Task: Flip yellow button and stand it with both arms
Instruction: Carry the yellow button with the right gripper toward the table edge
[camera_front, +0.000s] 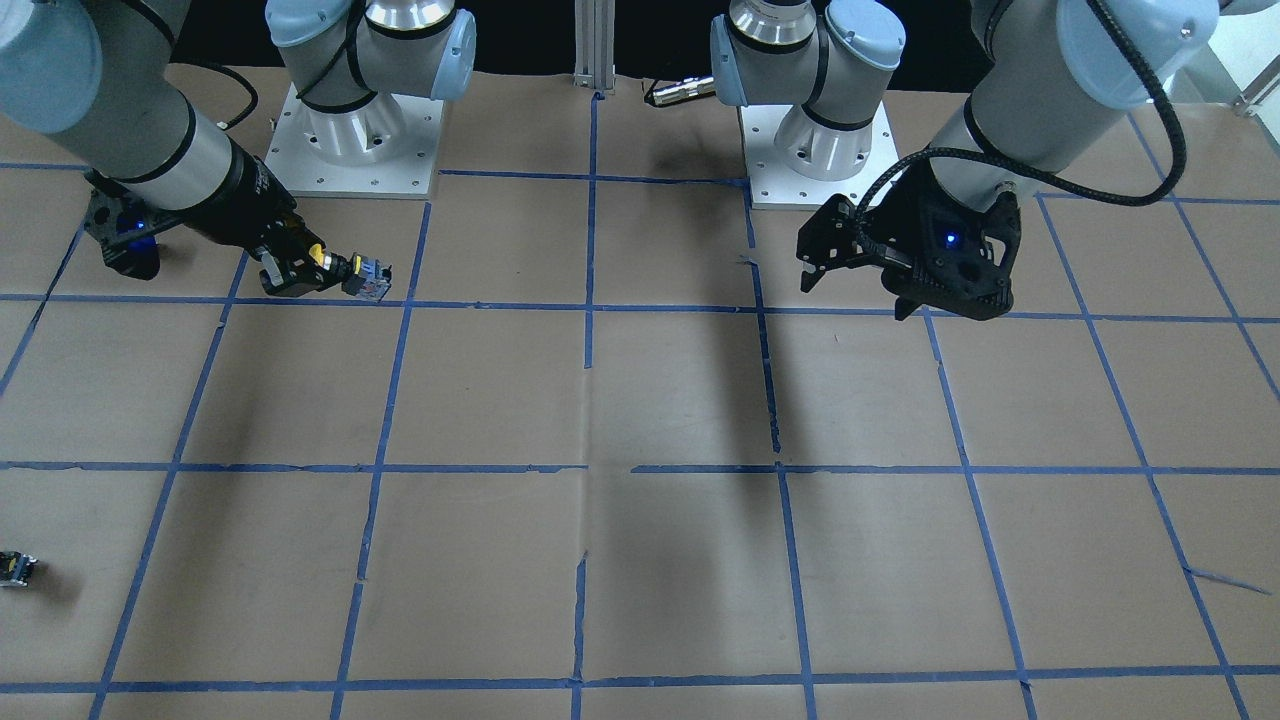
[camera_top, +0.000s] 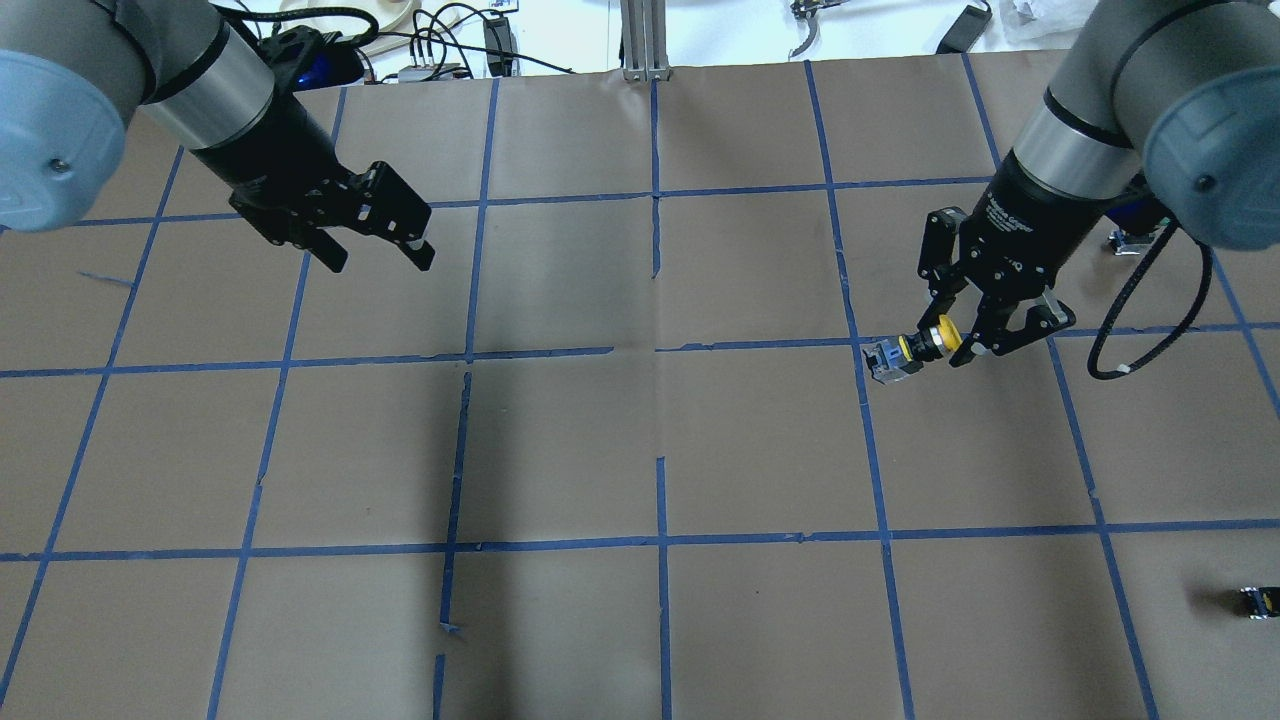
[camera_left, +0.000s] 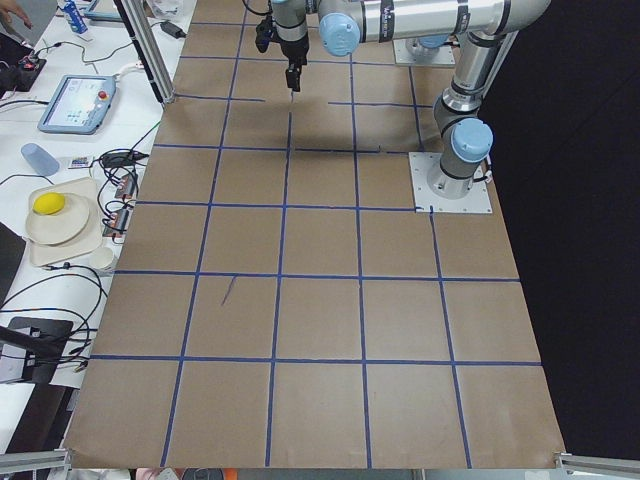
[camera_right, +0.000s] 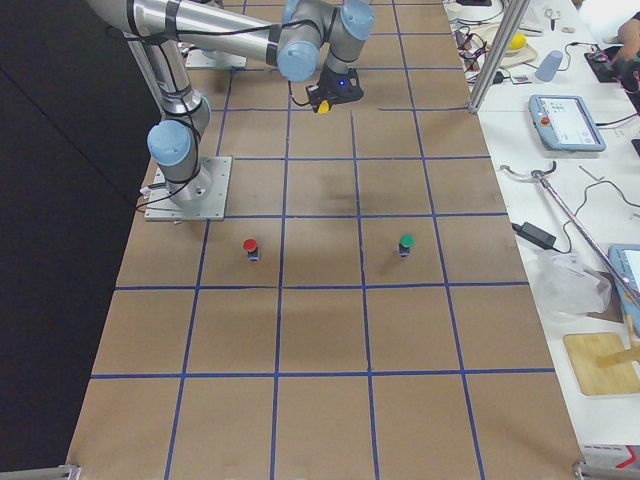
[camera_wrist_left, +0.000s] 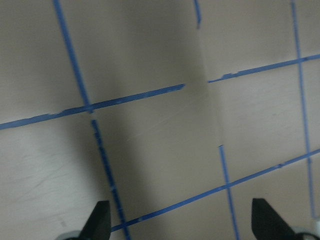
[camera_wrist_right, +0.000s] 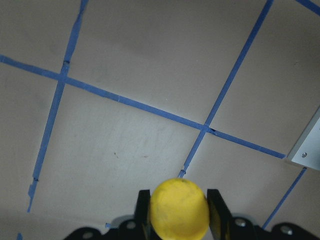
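yellow button (camera_top: 915, 347) pinched in right tool (camera_top: 948, 338), left tool (camera_top: 380, 260) spread empty, red button (camera_right: 250, 247) well apart

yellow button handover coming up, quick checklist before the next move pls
1. The right gripper is shut on the yellow button: ok, the fingers flank the cap.
2. Button clear of the table: ok, held above it.
3. Button's black body sticks out free of the fingers: ok.
4. The left gripper is open and empty: ok.
5. Left gripper close enough to take the body: not ok, it hovers far across the table.
6. Button upright: not ok, it hangs tilted in the grip.
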